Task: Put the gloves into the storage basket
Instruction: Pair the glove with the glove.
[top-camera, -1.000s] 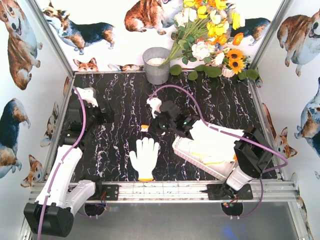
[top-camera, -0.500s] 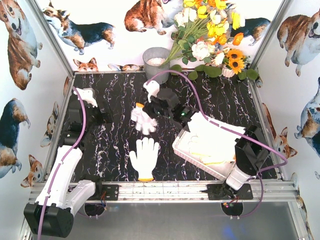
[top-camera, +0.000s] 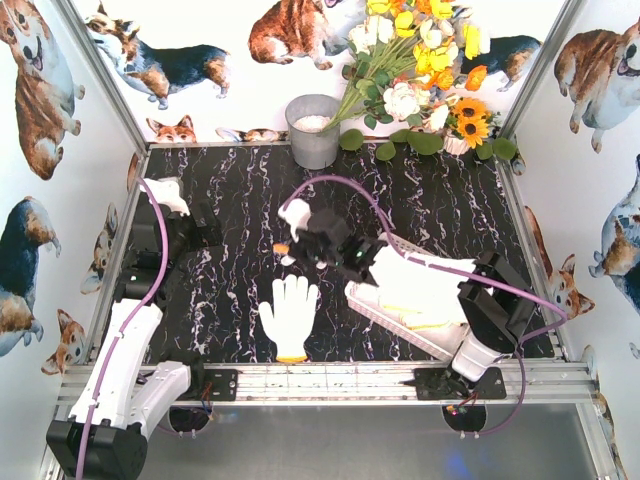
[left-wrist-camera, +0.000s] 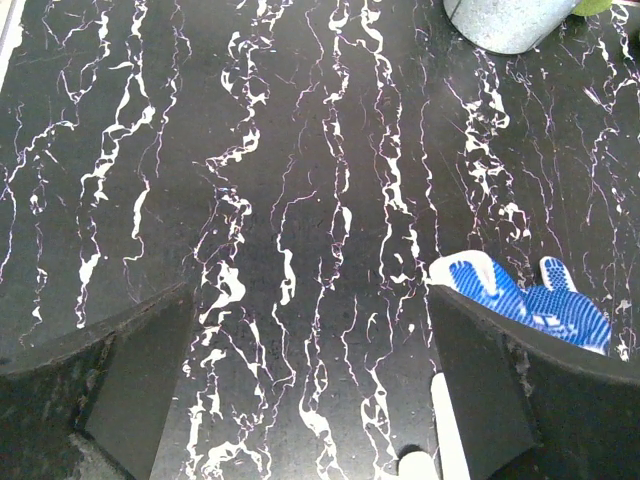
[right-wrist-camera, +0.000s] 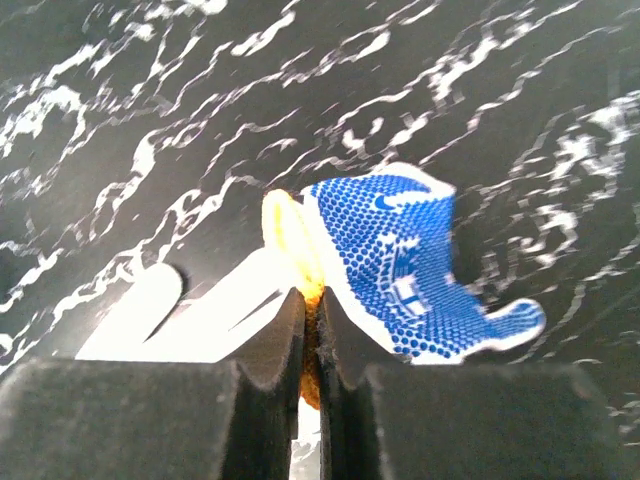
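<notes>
Right gripper (right-wrist-camera: 308, 300) pinches blue-dotted glove (right-wrist-camera: 390, 260) by yellow cuff (right-wrist-camera: 283, 232), near basket (top-camera: 372, 306). Left gripper (left-wrist-camera: 310, 340) wide, empty. White glove (top-camera: 290, 312) flat on table (top-camera: 220, 270).

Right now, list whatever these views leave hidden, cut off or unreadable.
- Top view: the right gripper and its arm cover the pinched glove except an orange cuff scrap.
- Top view: that arm overlaps the storage basket; its glove count is unreadable.
- Left wrist view: a finger of the open left gripper cuts off a blue-dotted glove.
- Left wrist view: the top edge crops the grey bucket.
</notes>
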